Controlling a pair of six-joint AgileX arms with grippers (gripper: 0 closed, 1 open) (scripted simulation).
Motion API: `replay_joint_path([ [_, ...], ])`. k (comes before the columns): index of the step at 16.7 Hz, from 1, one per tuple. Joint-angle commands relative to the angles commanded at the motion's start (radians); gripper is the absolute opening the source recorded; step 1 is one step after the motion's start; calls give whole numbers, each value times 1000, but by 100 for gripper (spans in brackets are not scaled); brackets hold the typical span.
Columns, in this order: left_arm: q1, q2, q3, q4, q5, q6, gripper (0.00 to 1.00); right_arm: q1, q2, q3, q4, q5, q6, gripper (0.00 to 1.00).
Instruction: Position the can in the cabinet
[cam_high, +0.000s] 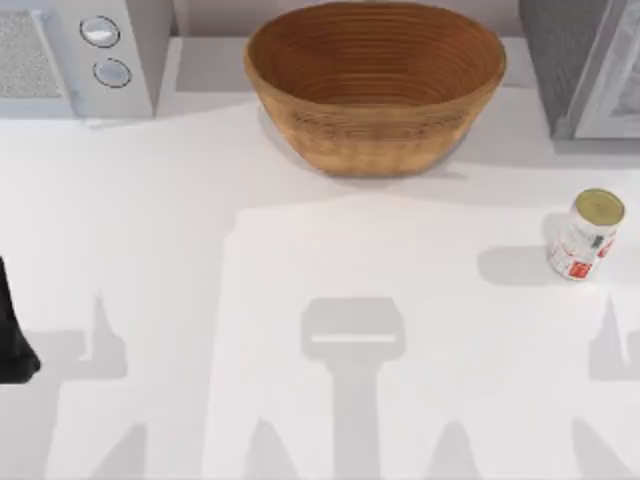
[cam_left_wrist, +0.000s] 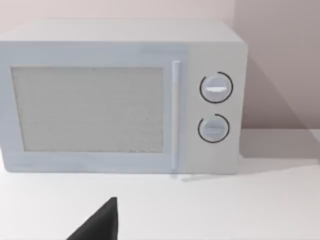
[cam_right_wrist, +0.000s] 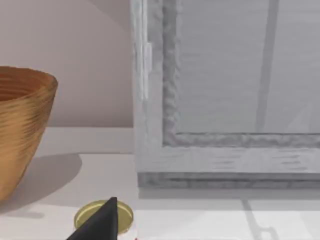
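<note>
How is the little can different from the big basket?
The can is a small tin with a white label, red markings and a closed gold top; the basket is much bigger, brown, woven and open on top. The can stands near the table's right edge, in front of the cabinet; the basket sits at the back middle. Both stand upright on the white table.

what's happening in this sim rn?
Nothing is held yet. The can stands upright on the table at its right side, in front of the cabinet, whose door looks closed. The left arm sits at the table's left edge. A basket and microwave stand at the back.
</note>
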Motion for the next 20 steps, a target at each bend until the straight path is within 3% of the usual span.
replay_joint_path([
  [4,0,0,0,0,0,0,100,6,30,5,30,8,2,100],
  [8,0,0,0,0,0,0,100,45,219,31,210,49,11,100],
  [20,0,0,0,0,0,0,100,249,1455,124,1138,262,67,100],
])
